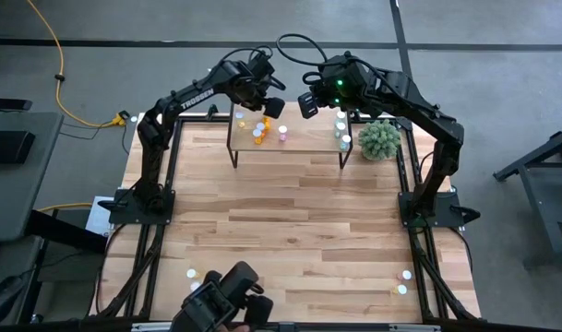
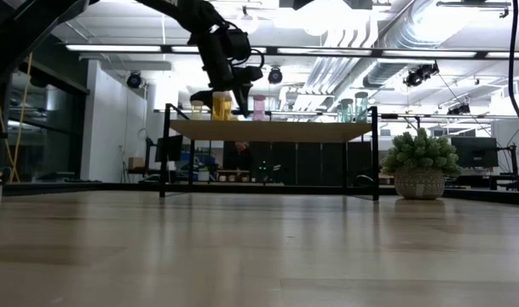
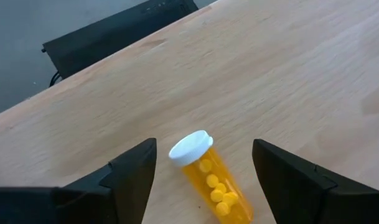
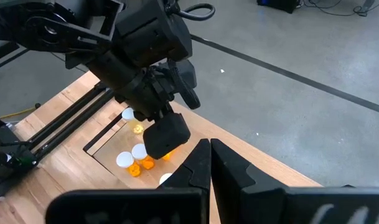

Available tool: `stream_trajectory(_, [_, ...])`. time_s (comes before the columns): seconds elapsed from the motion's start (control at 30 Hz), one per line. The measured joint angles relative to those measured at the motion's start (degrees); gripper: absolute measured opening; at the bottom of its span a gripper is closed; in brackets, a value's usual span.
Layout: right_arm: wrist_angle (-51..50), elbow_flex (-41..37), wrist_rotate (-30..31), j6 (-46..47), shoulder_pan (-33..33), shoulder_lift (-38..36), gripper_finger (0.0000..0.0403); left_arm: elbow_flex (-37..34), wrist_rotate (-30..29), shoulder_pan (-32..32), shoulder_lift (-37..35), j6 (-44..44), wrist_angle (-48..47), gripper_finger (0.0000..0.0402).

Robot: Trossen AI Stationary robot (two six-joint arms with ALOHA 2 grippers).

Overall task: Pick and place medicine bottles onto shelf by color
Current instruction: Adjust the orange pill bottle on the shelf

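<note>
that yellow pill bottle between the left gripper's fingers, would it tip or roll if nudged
The yellow pill bottle is a slim cylinder, so it probably tips easily and rolls once down. It looks only part filled with pills, so likely light. The open left gripper straddles it, so a finger could brush it on withdrawal.

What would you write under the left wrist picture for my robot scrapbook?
Left gripper open over the shelf, fingers either side of a yellow medicine bottle with a white cap.

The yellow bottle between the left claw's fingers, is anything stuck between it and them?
No. The left gripper is open, and the yellow bottle stands free between its fingers on the shelf.
</note>
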Motion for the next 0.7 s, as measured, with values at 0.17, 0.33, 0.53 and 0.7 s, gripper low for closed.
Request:
stream_trajectory(0.17, [0.0, 0.0, 0.0, 0.02, 0.0, 0.02, 0.0, 0.0, -0.91, -0.33, 0.15, -0.05, 0.14, 0.0253])
stream_trajectory(0.33, [0.0, 0.0, -0.02, 0.09, 0.0, 0.02, 0.0, 0.0, -1.55, -0.26, 0.15, -1.23, -0.98, 0.0252])
stream_trajectory(0.53, [0.0, 0.0, -0.04, 0.22, 0.0, 0.02, 0.0, 0.0, -3.36, -0.29, 0.37, -1.12, -2.05, 0.0252])
stream_trajectory(0.7, [0.0, 0.0, -0.07, 1.04, 0.0, 0.02, 0.0, 0.0, -4.24, -0.31, 0.4, -1.11, -2.19, 0.0252])
